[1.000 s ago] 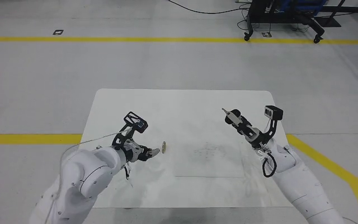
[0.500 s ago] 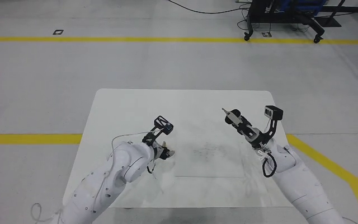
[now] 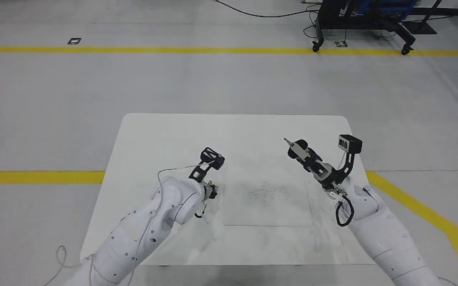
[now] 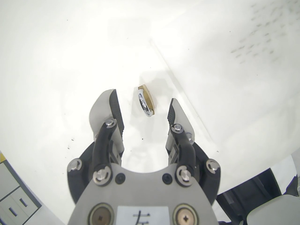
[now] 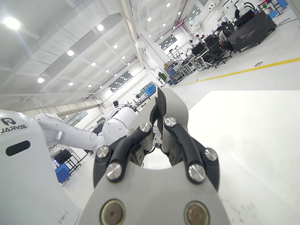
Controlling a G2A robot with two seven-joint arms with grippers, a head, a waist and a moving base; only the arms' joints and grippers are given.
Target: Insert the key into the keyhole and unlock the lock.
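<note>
The lock (image 4: 145, 103), a small brass body with a chromed face, is seen standing on its narrow edge on the white table (image 3: 179, 136). It is placed left of the table's middle, about midway between the near and far edges. The left gripper (image 4: 143, 97) is lowered around it with its claw released. One dark-padded finger (image 4: 115, 108) is set on each side of the lock, and a clear gap is left on both sides, so the lock is not touched. In the top view the left gripper (image 3: 212, 190) is found over that same spot.

The edge of a faint rectangular outline (image 4: 178, 87) is traced across the table surface just beside the lock, on the side toward the table's right edge. A patch of grey smudges (image 3: 265, 191) is seen inside this outline, near the table's middle.

The right gripper (image 3: 290, 146) is held above the table's right half, nearer the far edge and well apart from the lock. Its claw is clenched, and in the right wrist view the right gripper's (image 5: 160, 94) ribbed pads are pressed together at the tips. A thin pale sliver, taken to be the key (image 3: 286, 141), is seen projecting from between the fingertips toward the table's far left corner.
</note>
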